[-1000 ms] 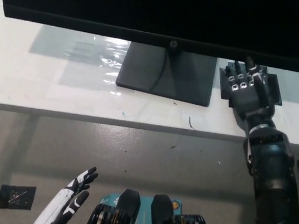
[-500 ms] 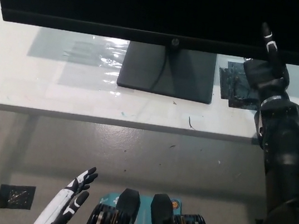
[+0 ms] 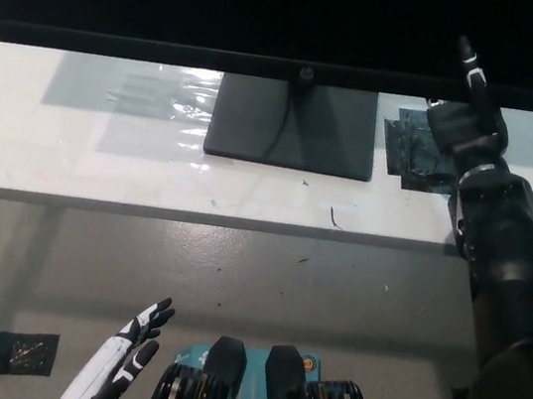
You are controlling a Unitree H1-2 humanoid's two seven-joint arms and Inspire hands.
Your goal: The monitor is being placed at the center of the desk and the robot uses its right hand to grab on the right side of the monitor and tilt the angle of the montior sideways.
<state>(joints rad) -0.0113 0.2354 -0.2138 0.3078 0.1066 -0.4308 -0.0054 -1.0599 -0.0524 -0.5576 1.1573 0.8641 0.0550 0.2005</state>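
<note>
Fingers of the right hand [image 3: 466, 124] are raised against the monitor [image 3: 275, 10] for turning; closure cannot be told.

One view only: you look from the robot's head, steeply down and forward. Close range. The monitor [image 3: 275, 10] fills the top edge, the white desk [image 3: 35, 135] crosses the upper half, grey floor [image 3: 235, 275] lies below. No second view to overlap with.

Beyond my black right hand [image 3: 466, 124], the glossy white desk top [image 3: 74, 146] glares brightly; beside it, the wide black monitor [image 3: 275, 10] shows no detail.
</note>
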